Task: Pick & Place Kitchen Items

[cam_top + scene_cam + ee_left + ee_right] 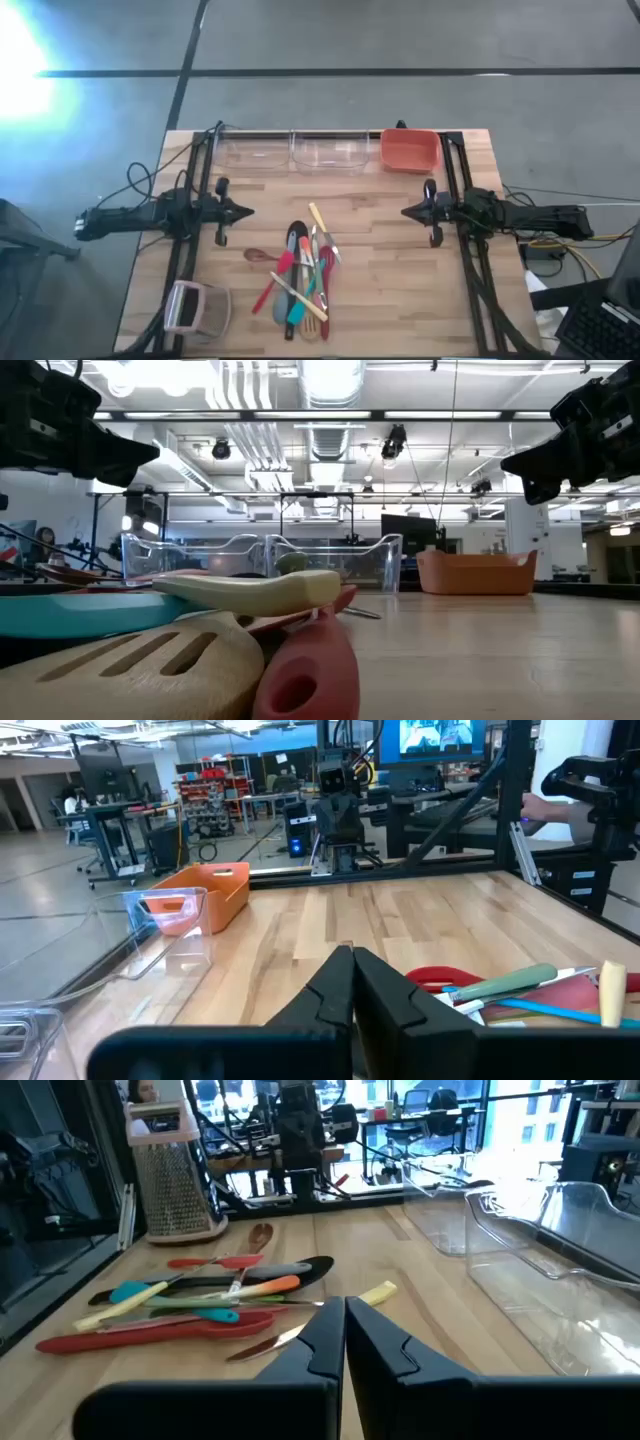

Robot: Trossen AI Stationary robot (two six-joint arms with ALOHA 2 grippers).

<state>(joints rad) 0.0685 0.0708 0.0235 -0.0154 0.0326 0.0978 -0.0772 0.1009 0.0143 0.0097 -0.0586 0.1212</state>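
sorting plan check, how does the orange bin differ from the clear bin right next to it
The orange bin is opaque, while the clear bin beside it is see-through, showing the table through its walls. The orange bin sits at the row's right end near the right arm; the clear bin sits mid-row. In the high view the orange bin looks slightly smaller. Both stand along the table's far edge, open-topped and apparently empty.

We stood in robotics lab: exposed ceiling ducts (330, 400) at 12 o'clock, strip lights, equipment carts (120, 825) at 10 o'clock, monitor (435, 738) overhead, wooden workbench (380, 260) on concrete floor.
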